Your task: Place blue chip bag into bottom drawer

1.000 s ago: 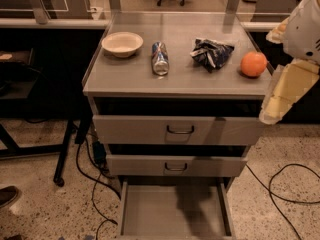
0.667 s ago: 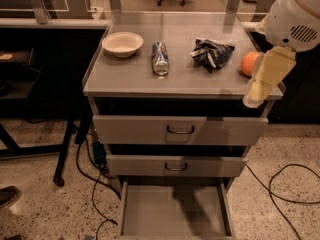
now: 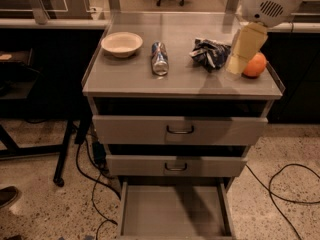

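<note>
The blue chip bag (image 3: pixel 211 53) lies crumpled on the grey cabinet top (image 3: pixel 180 81), right of the middle. My gripper (image 3: pixel 235 68) hangs from the white arm at the upper right, just right of the bag and above the cabinet top, between the bag and an orange. The bottom drawer (image 3: pixel 175 211) is pulled out below, its flat grey floor bare.
A white bowl (image 3: pixel 121 43) and a blue-and-silver can (image 3: pixel 159 58) lying on its side sit left of the bag. An orange (image 3: pixel 255 65) sits at the right edge. Two upper drawers (image 3: pixel 179 129) are closed. Cables (image 3: pixel 280 189) run over the floor on both sides.
My arm has swung left and toward the back, from beside the cabinet's right front corner to over the top, next to the chip bag. The objects have not moved.
</note>
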`<state>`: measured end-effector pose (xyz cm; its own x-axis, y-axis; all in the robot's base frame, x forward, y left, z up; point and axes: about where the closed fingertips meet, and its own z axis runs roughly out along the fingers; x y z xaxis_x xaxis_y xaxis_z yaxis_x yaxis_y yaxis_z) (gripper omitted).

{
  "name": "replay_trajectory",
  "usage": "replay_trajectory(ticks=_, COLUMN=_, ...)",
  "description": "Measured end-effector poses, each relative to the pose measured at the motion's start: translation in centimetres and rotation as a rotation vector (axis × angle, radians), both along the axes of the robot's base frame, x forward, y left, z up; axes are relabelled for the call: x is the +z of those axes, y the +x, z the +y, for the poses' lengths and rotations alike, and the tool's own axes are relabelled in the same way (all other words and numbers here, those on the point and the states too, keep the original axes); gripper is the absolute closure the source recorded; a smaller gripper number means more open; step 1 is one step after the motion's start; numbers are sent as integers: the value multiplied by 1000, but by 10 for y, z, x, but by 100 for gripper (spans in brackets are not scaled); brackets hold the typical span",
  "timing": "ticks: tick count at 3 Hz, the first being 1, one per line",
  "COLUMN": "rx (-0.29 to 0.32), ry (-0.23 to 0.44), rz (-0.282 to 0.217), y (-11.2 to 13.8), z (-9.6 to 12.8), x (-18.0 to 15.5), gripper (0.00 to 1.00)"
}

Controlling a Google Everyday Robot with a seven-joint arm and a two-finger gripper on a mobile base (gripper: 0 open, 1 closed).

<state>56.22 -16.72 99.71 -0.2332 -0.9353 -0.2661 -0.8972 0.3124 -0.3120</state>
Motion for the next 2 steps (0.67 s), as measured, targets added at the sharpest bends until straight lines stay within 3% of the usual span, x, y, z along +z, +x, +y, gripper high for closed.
replay_trajectory(ticks=1, rx=31, ry=15, rz=-1, y=7, z=7, x=-3, gripper=0)
replay_trajectory(ticks=2, rx=46, ry=24, rz=10, y=37, z=21, x=-11, gripper=0)
